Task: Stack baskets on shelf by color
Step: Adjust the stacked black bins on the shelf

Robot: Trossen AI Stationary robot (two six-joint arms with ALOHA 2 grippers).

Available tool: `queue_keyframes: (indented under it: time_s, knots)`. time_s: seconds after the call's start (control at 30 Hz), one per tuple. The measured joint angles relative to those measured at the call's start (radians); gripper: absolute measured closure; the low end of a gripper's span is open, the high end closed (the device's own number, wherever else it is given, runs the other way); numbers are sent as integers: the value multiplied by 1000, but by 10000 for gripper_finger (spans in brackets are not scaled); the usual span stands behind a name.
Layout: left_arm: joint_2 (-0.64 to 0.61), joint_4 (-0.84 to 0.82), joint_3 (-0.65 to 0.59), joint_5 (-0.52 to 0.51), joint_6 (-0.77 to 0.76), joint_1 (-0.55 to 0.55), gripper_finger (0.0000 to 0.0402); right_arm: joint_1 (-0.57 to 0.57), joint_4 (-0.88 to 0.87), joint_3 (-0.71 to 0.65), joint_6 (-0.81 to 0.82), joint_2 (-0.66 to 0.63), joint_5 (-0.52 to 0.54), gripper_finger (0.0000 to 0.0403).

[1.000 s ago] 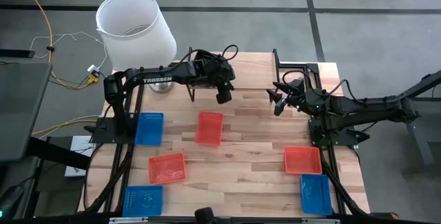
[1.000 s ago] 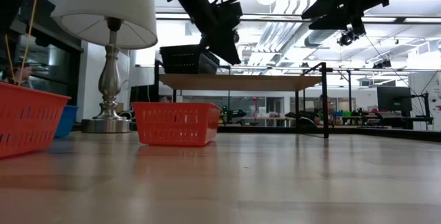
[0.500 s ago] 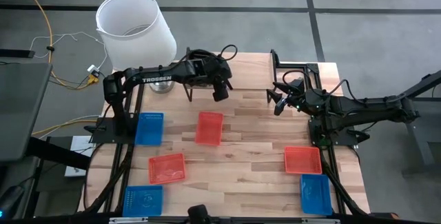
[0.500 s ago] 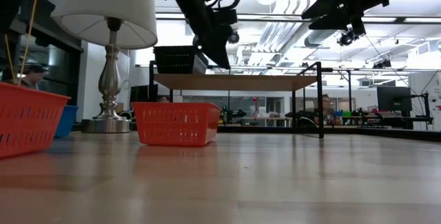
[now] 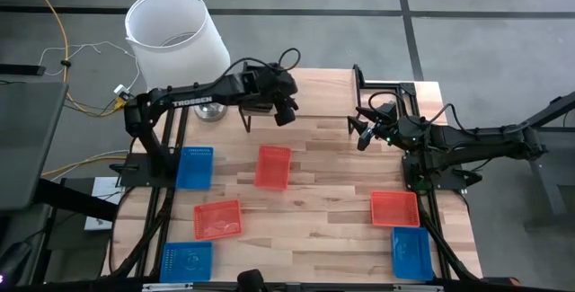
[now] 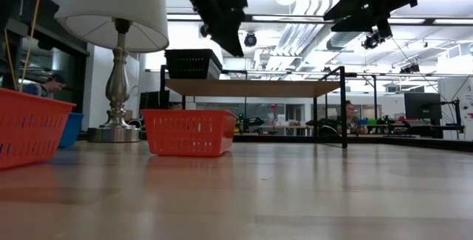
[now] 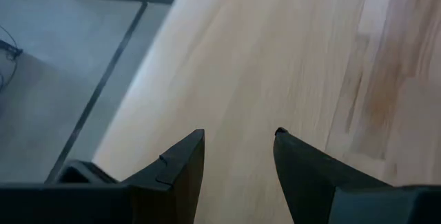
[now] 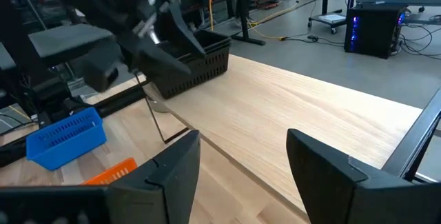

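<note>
Red baskets (image 5: 273,166): three; blue (image 5: 194,166): three; black (image 6: 193,64): one.

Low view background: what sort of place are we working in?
Likely a robotics lab or workshop: exposed ceiling ducts and strip lights, benches with equipment behind the table, and a computer tower with cables on the floor.

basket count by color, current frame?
Red-orange: 3 —
Blue: 3 —
Black: 1 — on the shelf, black basket; mostly hidden under the left arm in the high view
Total: 7
</note>
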Motion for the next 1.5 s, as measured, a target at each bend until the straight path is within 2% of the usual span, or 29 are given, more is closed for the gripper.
queue_keyframes:
  time_s: [0.17, 0.33, 0.47, 0.57, 0.97, 1.17, 1.37, 1.5]
  knots:
    - [-58, 10, 0, 39, -51, -1, 241, 0, 1, 0, 0, 0, 0, 199]
    - [-119, 55, -12, 207, -116, -8, 241, 0, 2, 0, 0, 0, 0, 199]
    - [-183, 193, -76, 327, -156, -40, 241, 0, 2, 0, 0, 0, 0, 199]
    - [-237, 322, -168, 368, -177, -74, 241, 0, 3, 0, 2, 0, -1, 199]
    - [-517, 927, -711, 369, -209, -192, 241, 0, 3, 0, 4, 0, -7, 199]
    - [-650, 1206, -932, 374, -209, -235, 241, 0, 34, 0, 2, 2, -8, 199]
    - [-782, 1269, -1066, 416, -227, -279, 241, 0, 101, 1, 1, 38, -15, 199]
    - [-866, 1284, -1147, 415, -239, -313, 241, -1, 173, 1, -8, 113, -26, 199]
